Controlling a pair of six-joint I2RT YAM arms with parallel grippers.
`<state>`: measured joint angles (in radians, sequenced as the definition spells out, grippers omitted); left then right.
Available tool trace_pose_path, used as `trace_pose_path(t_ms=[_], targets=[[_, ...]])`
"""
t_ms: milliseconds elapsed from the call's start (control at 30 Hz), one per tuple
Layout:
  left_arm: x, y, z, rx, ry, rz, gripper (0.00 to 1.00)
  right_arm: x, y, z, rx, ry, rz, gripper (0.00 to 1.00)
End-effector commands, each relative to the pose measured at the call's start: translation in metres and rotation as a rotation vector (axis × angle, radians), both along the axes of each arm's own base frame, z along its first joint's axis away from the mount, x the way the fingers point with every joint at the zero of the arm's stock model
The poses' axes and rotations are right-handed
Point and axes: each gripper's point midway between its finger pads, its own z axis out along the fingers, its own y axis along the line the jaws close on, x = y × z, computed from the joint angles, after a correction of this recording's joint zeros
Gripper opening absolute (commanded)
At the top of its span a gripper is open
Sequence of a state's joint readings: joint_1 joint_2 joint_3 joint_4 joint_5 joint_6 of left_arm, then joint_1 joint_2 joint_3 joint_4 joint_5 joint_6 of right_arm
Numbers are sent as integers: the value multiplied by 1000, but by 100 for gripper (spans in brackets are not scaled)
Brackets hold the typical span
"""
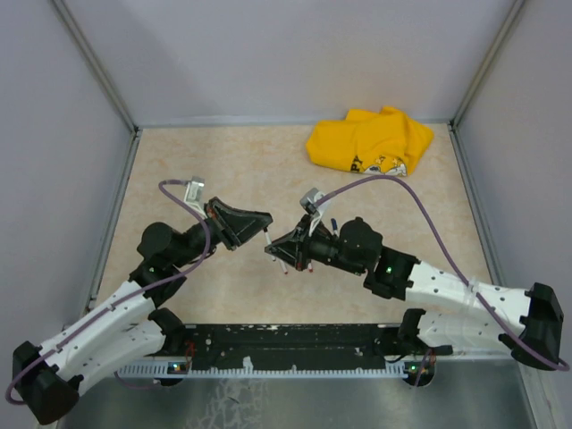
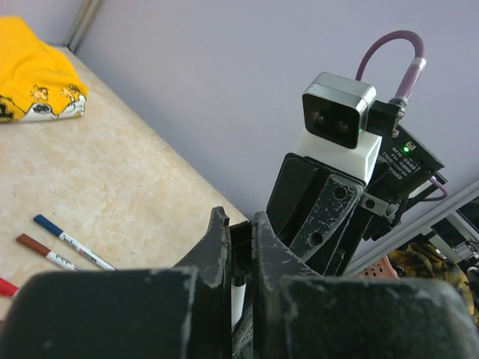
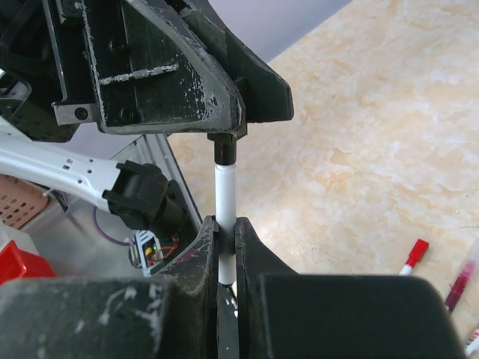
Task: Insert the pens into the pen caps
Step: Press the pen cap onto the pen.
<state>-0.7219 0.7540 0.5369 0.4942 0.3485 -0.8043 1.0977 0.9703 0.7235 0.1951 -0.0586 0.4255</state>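
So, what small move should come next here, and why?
Probably press both hands together along the pen: the right hand grips its white barrel, the left hand holds the black cap at its tip, in line, maybe not fully seated.

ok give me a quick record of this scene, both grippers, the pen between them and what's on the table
left gripper: shut on the short black plastic cap
right gripper: shut on the thin white pen barrel
cap and barrel: in line, end to end, off the table
loose pens: blue-capped pen and dark red-capped pen, side by side on the beige tabletop
cloth: crumpled yellow cloth, far right corner
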Motion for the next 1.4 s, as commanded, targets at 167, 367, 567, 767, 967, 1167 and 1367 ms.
trace_pose_path(t_ms=[167,367,567,767,967,1167,1367], targets=[[-22,-11,-18,112,-31,-131,0,43,-14,102,207,-110,-210,0],[-23,-13,-24,150,-43,-145,0,48,-14,112,195,-111,-220,0],[-27,-15,-30,165,-36,-171,0,55,-18,129,228,-136,-245,0],[-29,-14,-33,163,-23,-178,0,60,-25,161,287,-190,-278,0],[-29,-16,-38,174,-14,-186,0,64,-31,197,340,-252,-306,0],[-30,-15,-44,200,-5,-189,0,68,-36,234,359,-305,-326,0],[-32,-15,-51,219,10,-200,0,70,-42,269,398,-355,-354,0]])
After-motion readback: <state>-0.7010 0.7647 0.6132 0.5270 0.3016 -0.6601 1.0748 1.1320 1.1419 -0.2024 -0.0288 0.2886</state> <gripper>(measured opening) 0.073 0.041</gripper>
